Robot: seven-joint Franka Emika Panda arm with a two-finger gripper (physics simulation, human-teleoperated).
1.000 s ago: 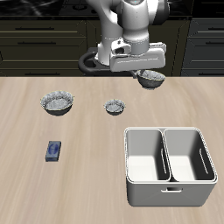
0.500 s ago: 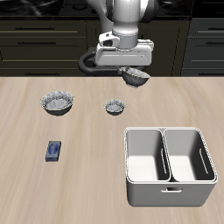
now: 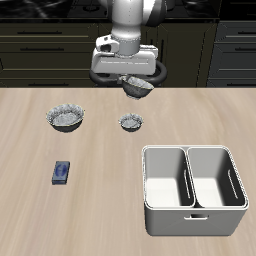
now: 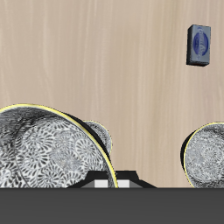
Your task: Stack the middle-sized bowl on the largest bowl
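- The middle-sized bowl [image 4: 44, 153], wrist view: cut off by the picture's edge and by the dark gripper body in front of it. Only part of its rim and patterned inside shows.
- Smallest bowl [image 4: 101, 134]: mostly hidden behind the middle-sized bowl's rim; a sliver shows.
- The largest bowl [image 4: 206, 157]: apart from the middle-sized bowl, cut off by the picture's edge.
- Gripper [image 3: 137, 82], exterior view: fingertips too small to make out against the middle-sized bowl.
- Arm [image 3: 130, 15]: above the middle-sized bowl, upper links cut off by the edge.
- Blue item [image 3: 62, 172]: well apart from the middle-sized bowl; a small box, marking unreadable.

wooden table [image 3: 100, 190], largest bowl [image 3: 66, 118], small bowl [image 3: 131, 123], white bin [image 3: 193, 189], blue box [image 3: 62, 172]
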